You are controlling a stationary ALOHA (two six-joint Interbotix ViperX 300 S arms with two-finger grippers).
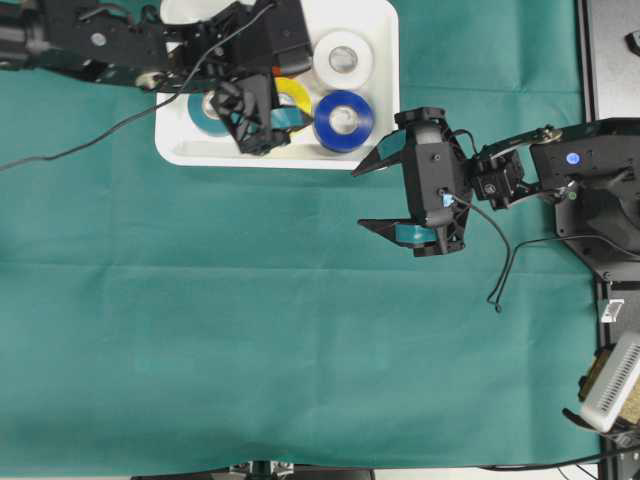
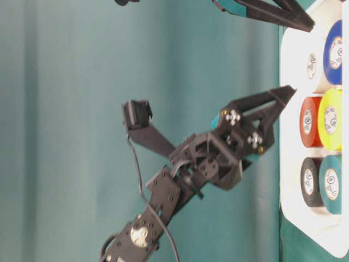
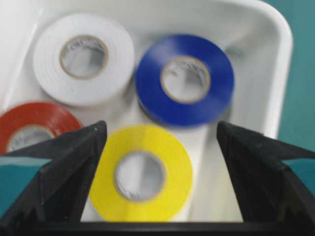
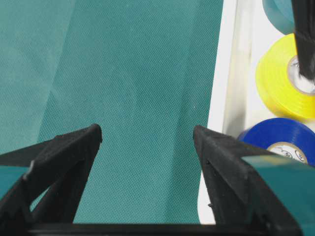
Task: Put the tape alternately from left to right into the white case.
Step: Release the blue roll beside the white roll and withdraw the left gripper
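Six rolls are counted inside the white case (image 2: 297, 210), so the task is judged finished. The left gripper (image 1: 252, 118), spread wide and empty over the yellow roll (image 3: 141, 173), is best lifted straight up so nothing is nudged. The right gripper (image 1: 385, 195) hangs agape over the green cloth (image 1: 250, 330). Faint print on the cores cannot be read.

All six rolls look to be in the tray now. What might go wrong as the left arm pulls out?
The open left gripper straddles the yellow ring-shaped tape roll; a low exit may drag it against the blue tape roll. The shallow white plastic tray could shift on the green cloth.
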